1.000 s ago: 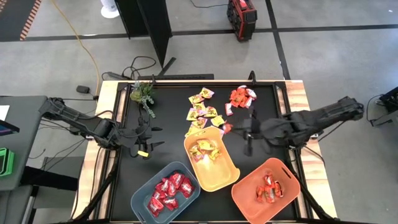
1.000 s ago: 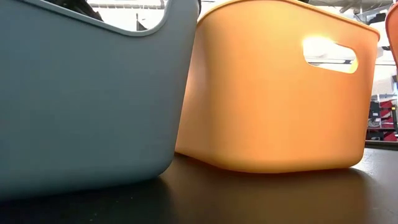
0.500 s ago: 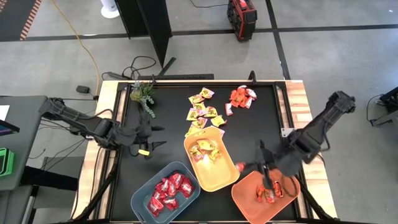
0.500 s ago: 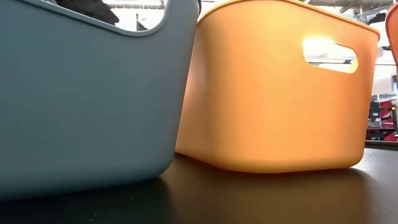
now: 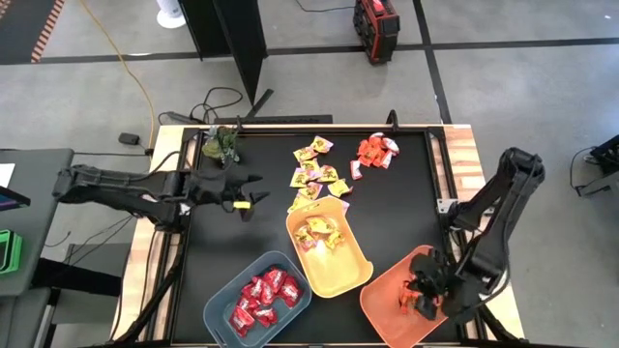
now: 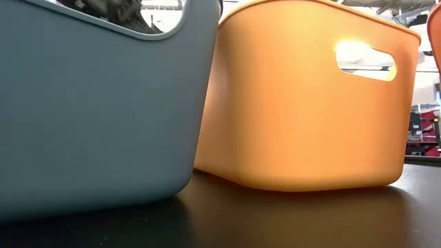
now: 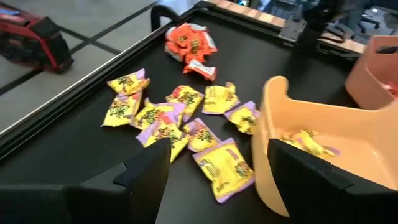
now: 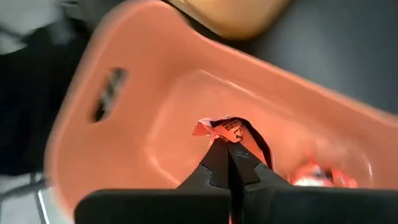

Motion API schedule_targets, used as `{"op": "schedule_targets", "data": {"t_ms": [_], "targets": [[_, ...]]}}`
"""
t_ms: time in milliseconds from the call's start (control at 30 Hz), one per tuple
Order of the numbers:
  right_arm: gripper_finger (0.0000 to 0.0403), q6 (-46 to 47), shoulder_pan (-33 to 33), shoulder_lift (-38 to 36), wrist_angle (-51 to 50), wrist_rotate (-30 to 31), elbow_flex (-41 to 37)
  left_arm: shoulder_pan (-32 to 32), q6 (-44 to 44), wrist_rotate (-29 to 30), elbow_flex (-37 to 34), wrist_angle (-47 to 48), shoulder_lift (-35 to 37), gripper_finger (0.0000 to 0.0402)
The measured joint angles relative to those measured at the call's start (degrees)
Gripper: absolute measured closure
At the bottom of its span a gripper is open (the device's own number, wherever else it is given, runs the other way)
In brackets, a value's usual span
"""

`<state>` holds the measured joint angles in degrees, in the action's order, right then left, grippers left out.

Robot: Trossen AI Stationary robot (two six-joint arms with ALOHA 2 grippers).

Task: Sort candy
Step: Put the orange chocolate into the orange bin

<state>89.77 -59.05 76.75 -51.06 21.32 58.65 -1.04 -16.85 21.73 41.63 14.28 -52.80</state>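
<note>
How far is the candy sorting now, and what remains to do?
Partly done. The blue-grey bin holds deep red candy; the yellow bin and orange bin each hold a few. In hand: the right end effector, shut on an orange-red candy, is over the orange bin. Left: loose yellow candies and an orange-red pile; the open left end effector faces the yellow ones.

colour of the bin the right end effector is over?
Orange bin, clearest in the right wrist view; the right end effector is shut on an orange-red candy above it.
</note>
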Motion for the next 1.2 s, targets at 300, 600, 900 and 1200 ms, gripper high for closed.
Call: {"op": "schedule_targets", "data": {"t_ms": [300,600,900,1200], "targets": [[0.0249,2.6,6.3,7.4,-1.2,-7.1,0.0,-13.6,3.8,-15.7,3.3,-1.8,-8.6,0.0138],[0.012,-17.8,15.3,2.6,1.0,-8.2,0.9,-24.1,21.8,-21.9,21.9,12.9,-29.5,0.0139],[0.0118,-33.9,23.6,-2.2,1.0,-0.3,1.9,-31.2,35.1,-21.5,40.3,24.5,-51.9,0.0139],[0.0117,-38.7,25.1,-2.1,1.0,-0.2,1.9,-33.8,32.2,-24.6,54.2,31.5,-62.9,0.0139]]}}
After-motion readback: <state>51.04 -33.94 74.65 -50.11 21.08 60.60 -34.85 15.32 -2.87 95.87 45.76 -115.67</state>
